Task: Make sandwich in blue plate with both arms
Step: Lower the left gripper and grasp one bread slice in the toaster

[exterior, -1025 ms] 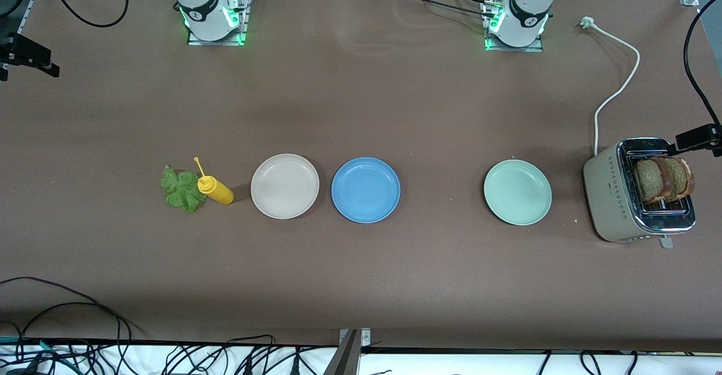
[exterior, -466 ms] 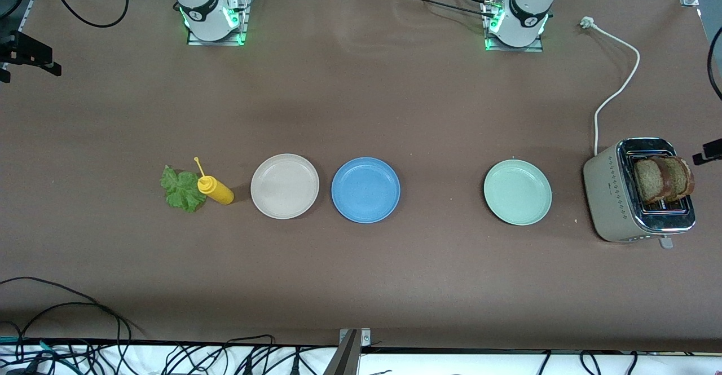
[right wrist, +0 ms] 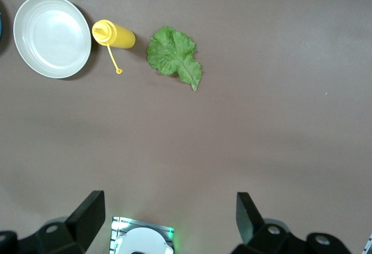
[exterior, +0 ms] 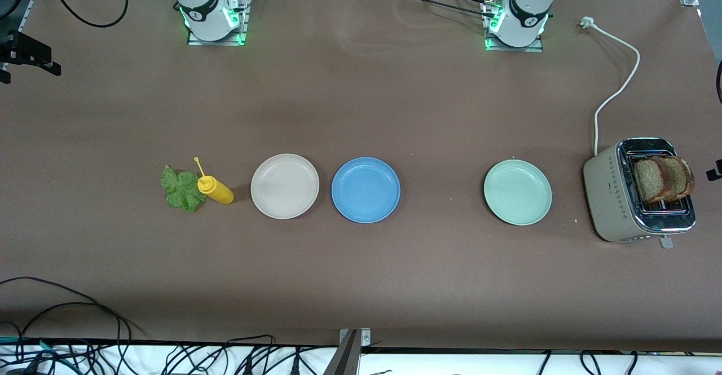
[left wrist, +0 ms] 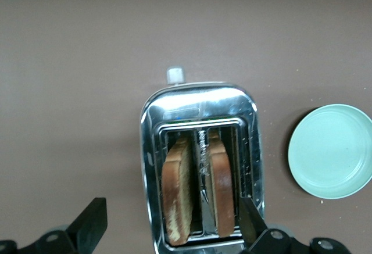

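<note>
The blue plate (exterior: 365, 190) lies bare at mid-table. Two brown bread slices (exterior: 663, 179) stand upright in the slots of a toaster (exterior: 612, 194) at the left arm's end. My left gripper (left wrist: 171, 210) hangs open high over the toaster, one fingertip (left wrist: 93, 216) off its side and the other above its rim. The slices (left wrist: 180, 196) show between the fingers, untouched. A green lettuce leaf (exterior: 181, 189) lies flat at the right arm's end. My right gripper (right wrist: 170, 207) is open and empty, high over bare table, with the lettuce (right wrist: 174, 56) well away from it.
A yellow squeeze bottle (exterior: 215, 189) lies on its side beside the lettuce. A beige plate (exterior: 285, 186) sits beside the blue plate, and a mint-green plate (exterior: 517, 192) sits between the blue plate and the toaster. The toaster's white cord (exterior: 617, 87) runs toward the bases.
In the front view my left gripper has slid lower along the edge of the picture by the toaster, leaving only a sliver showing. The right arm has barely moved.
</note>
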